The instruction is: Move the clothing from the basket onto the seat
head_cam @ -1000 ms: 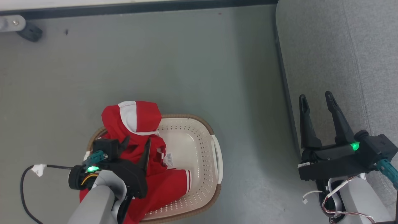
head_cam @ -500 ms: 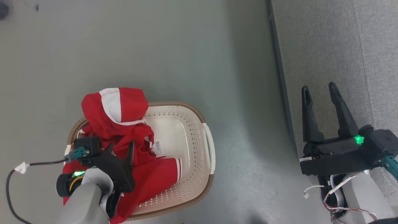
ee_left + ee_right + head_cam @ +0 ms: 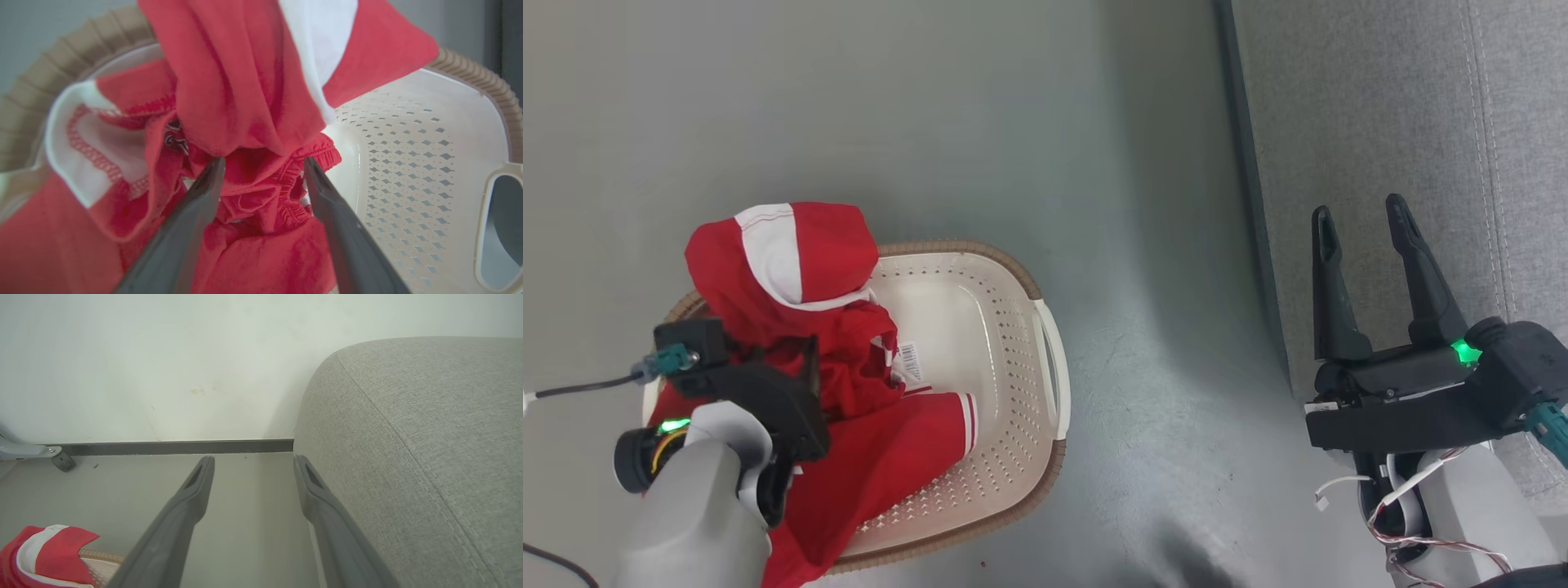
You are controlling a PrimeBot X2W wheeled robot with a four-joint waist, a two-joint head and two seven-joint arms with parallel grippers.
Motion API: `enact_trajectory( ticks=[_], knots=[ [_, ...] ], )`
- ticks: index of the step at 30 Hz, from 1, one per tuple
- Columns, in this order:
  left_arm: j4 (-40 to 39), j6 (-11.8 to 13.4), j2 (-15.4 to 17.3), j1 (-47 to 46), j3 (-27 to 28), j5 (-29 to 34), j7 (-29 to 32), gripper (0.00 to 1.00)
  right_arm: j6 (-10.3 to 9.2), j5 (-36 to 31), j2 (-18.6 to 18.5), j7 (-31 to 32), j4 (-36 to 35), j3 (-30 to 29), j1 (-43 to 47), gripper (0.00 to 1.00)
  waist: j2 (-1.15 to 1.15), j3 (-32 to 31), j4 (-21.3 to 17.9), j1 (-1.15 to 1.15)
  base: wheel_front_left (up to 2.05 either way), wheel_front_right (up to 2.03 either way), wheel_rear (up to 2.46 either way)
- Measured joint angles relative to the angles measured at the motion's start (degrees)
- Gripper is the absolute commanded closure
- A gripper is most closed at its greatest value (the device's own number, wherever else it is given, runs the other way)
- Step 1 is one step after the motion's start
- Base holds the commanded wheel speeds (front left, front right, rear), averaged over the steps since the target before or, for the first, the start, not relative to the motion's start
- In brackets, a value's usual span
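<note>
The clothing (image 3: 792, 261) is bright red fabric with white bands, heaped in the left half of the cream basket (image 3: 1001, 343) and spilling over its near rim. My left gripper (image 3: 788, 367) points down into the heap. In the left wrist view this gripper (image 3: 263, 163) is open, its fingers (image 3: 196, 212) standing on either side of a bunched fold of the clothing (image 3: 245, 102), with the perforated basket (image 3: 408, 155) to the right. My right gripper (image 3: 1359, 208) hangs open and empty over the left edge of the grey seat (image 3: 1380, 106). From the right wrist, the right gripper (image 3: 254, 459) shows beside the seat (image 3: 408, 437).
Grey floor (image 3: 1013, 122) lies between the basket and the seat. In the right wrist view a white wall meets a dark baseboard (image 3: 175, 447), with a caster wheel (image 3: 63, 462) at far left. A black cable (image 3: 580, 385) trails from my left wrist.
The head camera has shifted, so the whole scene slides left and up. My left gripper has tipped further down into the red heap, still open. The right gripper has kept its pose.
</note>
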Motion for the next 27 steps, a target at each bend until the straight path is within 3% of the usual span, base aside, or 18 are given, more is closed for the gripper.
enact_trajectory(
  ticks=[12,18,26,27],
  knots=[
    [2.43,1.81,3.59,-5.28,1.13,-0.64,0.92,0.00,0.45,-0.14,1.19,-0.01,-1.15,0.26,-0.05,0.00,-0.01,3.32,-1.98,0.00,0.00,0.00,0.00],
    [2.88,0.36,0.79,-5.99,0.32,-0.64,0.65,0.00,0.49,-0.15,1.77,-0.01,-0.65,0.22,-0.20,0.00,0.00,4.31,-2.55,0.00,0.00,0.00,0.00],
    [3.49,0.33,0.90,-7.03,0.35,-0.64,-1.16,0.00,0.76,-0.15,2.24,-0.01,0.08,0.29,-1.13,0.00,0.00,4.32,-2.72,0.00,0.00,0.00,0.00],
    [3.54,0.32,0.94,-7.28,0.37,-0.64,-1.63,0.40,0.77,-0.15,2.26,-0.02,0.21,0.26,-1.13,0.00,0.00,4.30,-2.74,0.00,0.00,0.00,0.00]
  ],
)
